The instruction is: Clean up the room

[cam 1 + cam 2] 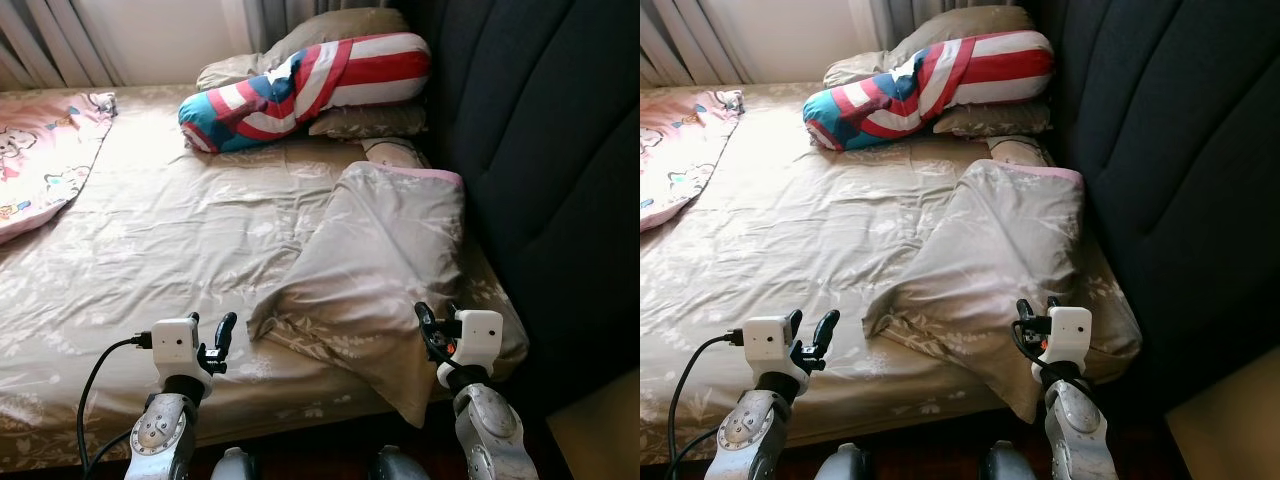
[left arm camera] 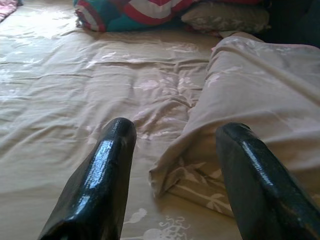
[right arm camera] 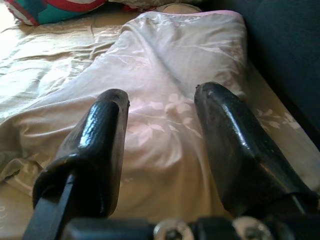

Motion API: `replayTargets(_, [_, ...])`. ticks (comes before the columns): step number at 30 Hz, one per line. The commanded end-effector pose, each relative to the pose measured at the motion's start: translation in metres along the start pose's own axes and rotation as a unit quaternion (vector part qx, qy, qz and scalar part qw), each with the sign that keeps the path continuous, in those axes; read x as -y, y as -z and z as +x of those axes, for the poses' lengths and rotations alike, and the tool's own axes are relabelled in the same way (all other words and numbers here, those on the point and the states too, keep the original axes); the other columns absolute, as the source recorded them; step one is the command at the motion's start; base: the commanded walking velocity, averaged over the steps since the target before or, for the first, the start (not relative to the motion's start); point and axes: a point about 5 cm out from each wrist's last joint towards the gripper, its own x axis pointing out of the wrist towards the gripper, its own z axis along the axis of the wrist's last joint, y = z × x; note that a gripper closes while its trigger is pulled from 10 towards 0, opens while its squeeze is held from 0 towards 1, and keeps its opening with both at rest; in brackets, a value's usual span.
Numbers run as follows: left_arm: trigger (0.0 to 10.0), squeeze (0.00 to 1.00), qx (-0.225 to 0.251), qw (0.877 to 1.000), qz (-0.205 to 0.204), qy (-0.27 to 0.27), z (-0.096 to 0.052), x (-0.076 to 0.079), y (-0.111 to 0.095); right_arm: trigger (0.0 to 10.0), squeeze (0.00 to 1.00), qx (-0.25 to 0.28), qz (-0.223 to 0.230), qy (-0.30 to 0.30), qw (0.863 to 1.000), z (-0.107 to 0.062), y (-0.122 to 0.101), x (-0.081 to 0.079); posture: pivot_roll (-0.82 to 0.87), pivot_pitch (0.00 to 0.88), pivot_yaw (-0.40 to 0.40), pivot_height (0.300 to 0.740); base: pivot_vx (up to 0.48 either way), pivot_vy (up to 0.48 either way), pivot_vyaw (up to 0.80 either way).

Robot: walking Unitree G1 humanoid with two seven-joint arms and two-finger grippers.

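A beige floral blanket [image 1: 375,255] lies crumpled on the right side of the bed, one corner hanging over the front edge. The bed sheet [image 1: 170,230] is wrinkled. My left gripper [image 1: 222,340] is open above the front of the bed, just left of the blanket's near corner [image 2: 165,180]. My right gripper [image 1: 432,330] is open over the blanket's lower right part [image 3: 160,130]. Neither holds anything. A red, white and blue striped bolster [image 1: 300,85] rests at the head on beige pillows [image 1: 330,30].
A dark padded headboard [image 1: 550,150] runs along the right side. A pink cartoon-print blanket [image 1: 45,150] lies at the left. Curtains [image 1: 50,40] hang behind the bed. A beige box corner [image 1: 600,430] sits at the lower right on the floor.
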Motion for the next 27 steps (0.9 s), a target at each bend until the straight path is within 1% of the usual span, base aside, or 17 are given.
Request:
replayTargets(1, [10.0,0.0,-0.001,1.0,0.001,0.0,-0.0016,0.0002,-0.0004,10.0,0.0,-0.002,-0.001,-0.001,1.0,0.0008,0.0002,-0.0001,-0.08,0.115,-0.016,0.656,0.0,0.0,0.0])
replayTargets(15, [10.0,0.0,-0.002,1.0,0.001,0.002,-0.0013,0.0006,0.0004,10.0,0.0,-0.006,0.0,-0.004,1.0,0.0022,0.001,-0.0014,-0.08,0.113,-0.016,0.656,0.317,0.0,0.0])
replayTargets(22, [10.0,0.0,-0.003,1.0,0.001,0.001,-0.0016,0.0004,0.0003,10.0,0.0,-0.007,-0.004,-0.021,1.0,0.0017,0.0016,-0.0049,-0.08,0.114,-0.018,0.656,0.356,0.0,0.0])
replayTargets(27, [10.0,0.0,-0.003,1.0,0.001,0.001,-0.0022,0.0003,0.0007,10.0,0.0,-0.008,-0.004,-0.02,1.0,0.0017,0.0022,-0.0049,-0.08,0.115,-0.019,0.656,0.357,0.0,0.0])
